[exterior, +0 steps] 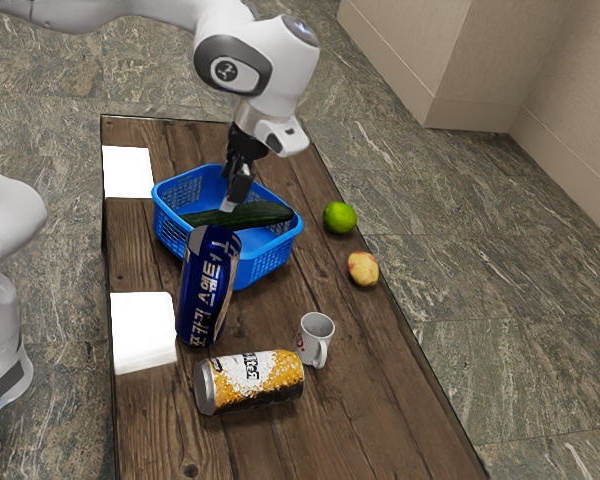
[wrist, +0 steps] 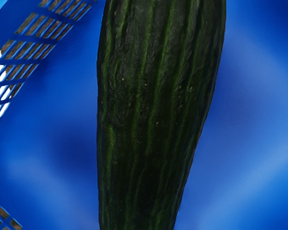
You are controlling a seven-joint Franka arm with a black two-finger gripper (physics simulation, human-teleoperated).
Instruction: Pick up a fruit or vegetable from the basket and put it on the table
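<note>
Exterior view: gripper (exterior: 232,204) down at cucumber (exterior: 267,213) in blue basket (exterior: 268,262); whether apart or clamped, cannot tell.

Brown wooden-plank table (exterior: 380,410). Blue plastic basket (exterior: 268,262) with perforated sides sits right below the gripper (exterior: 230,203). Round green lime (exterior: 339,218): off to the gripper's side, toward exterior view's right. Yellow-and-red roundish fruit or vegetable (exterior: 363,268): same side, a bit farther from gripper. Blue cylindrical container (exterior: 208,290), white lettering: nearer the camera than gripper, beside basket. Yellow-and-white cylindrical can (exterior: 250,382), on its side: well apart from gripper. White ceramic mug (exterior: 311,346), upright: also well apart from gripper, near can.
</note>
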